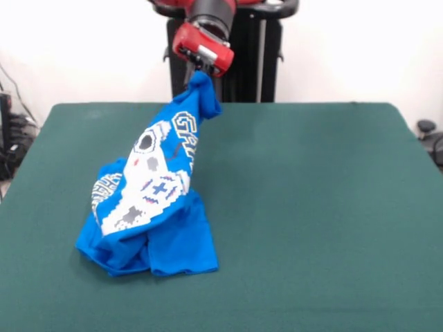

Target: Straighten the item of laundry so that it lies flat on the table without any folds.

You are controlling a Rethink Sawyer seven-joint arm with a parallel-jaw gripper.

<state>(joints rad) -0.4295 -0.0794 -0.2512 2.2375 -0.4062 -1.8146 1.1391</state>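
Observation:
A bright blue T-shirt with a white game controller print hangs stretched from a lifted corner down to the dark green table. Its lower part lies bunched and folded on the cloth at the left. My gripper is above the table's far edge, shut on the shirt's top corner, which pokes out just below the red wrist. The lettering on the shirt is creased and only partly readable.
Wide green tabletop extends to the right of the shirt and in front of it. Dark cables and equipment sit off the table's left edge, and a small dark object off the right edge.

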